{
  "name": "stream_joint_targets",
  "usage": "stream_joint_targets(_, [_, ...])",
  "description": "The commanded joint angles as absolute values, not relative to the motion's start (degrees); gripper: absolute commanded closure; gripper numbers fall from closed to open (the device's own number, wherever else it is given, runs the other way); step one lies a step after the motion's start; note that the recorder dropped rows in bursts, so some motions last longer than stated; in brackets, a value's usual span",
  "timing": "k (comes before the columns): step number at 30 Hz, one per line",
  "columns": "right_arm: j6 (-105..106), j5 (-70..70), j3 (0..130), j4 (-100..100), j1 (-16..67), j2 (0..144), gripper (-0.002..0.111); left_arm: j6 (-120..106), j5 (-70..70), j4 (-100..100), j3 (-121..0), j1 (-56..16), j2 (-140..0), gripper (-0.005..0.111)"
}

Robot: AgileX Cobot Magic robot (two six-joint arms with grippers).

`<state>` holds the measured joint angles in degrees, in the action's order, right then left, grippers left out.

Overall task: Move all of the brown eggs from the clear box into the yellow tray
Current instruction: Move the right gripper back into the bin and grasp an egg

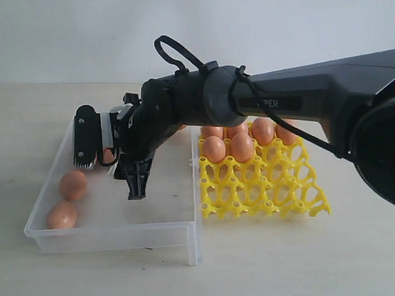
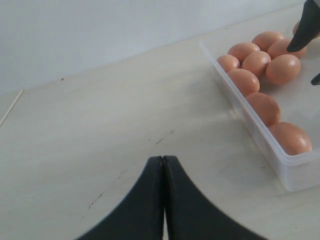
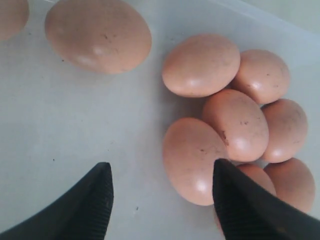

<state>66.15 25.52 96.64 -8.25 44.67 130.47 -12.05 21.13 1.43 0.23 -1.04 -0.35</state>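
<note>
Exterior view: right gripper (image 1: 111,174), jaws wide and empty, hangs over the box (image 1: 115,233); tray (image 1: 268,190) at the box's 3 o'clock. Left gripper (image 2: 162,161) closed, empty.

Right arm (image 1: 318,88): matte black tapered link; white lettering (image 1: 275,103), partly readable as "PER".
Joint collar (image 1: 216,96): round, dark grey.
Cable (image 1: 172,52): black, looped, strapped with ties.
Housing (image 1: 381,149): large, round, black.
Right gripper (image 1: 111,176): black, with silver-white fittings and a ridged pad.
Left gripper (image 2: 163,160): smooth black fingers (image 2: 140,205) tapering to points.
</note>
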Motion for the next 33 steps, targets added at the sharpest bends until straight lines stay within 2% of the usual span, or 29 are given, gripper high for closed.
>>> stream_joint_targets(1, [66.86, 20.63, 97.01, -8.62, 44.67, 131.27, 0.052, -11.75, 20.7, 1.43, 0.0, -1.15, 0.0, 0.107])
stream_joint_targets(13, [65.94, 18.0, 101.89, -8.62, 44.67, 135.67, 0.052, -11.75, 20.7, 1.43, 0.0, -1.15, 0.0, 0.107])
stream_joint_targets(22, [63.94, 28.82, 108.07, -5.45, 43.84, 138.24, 0.052, -11.75, 20.7, 1.43, 0.0, -1.15, 0.0, 0.107])
stream_joint_targets(28, [63.83, 29.47, 108.49, -5.25, 43.51, 139.25, 0.052, -11.75, 20.7, 1.43, 0.0, -1.15, 0.0, 0.107])
stream_joint_targets(33, [63.83, 28.63, 108.49, -4.47, 43.51, 140.11, 0.057, -11.75, 20.7, 1.43, 0.0, -1.15, 0.0, 0.107])
